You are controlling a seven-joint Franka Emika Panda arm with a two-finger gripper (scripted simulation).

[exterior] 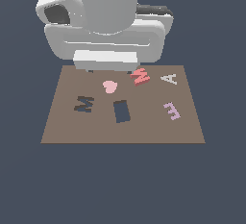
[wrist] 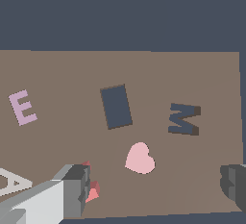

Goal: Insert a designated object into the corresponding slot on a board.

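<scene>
The brown board (exterior: 62,127) lies flat. The salmon-red M block (exterior: 141,76) rests on it near its far edge; in the wrist view only slivers of the block (wrist: 93,192) show behind one finger (wrist: 72,189). The dark M-shaped slot (exterior: 83,104) is toward the exterior view's left and also shows in the wrist view (wrist: 183,119). My gripper (wrist: 154,183) is open, jaws wide apart and low over the board's far edge. One finger is right beside the M block; the other finger (wrist: 234,185) is far from it. The hand mostly hides the fingers in the exterior view.
A pink heart (exterior: 109,86) lies between my fingers' line and the dark rectangular cutout (exterior: 121,111). A lilac E block (exterior: 172,110) and a cream A block (exterior: 168,79) sit toward the exterior view's right. The board (wrist: 57,74) is surrounded by a dark blue-grey floor.
</scene>
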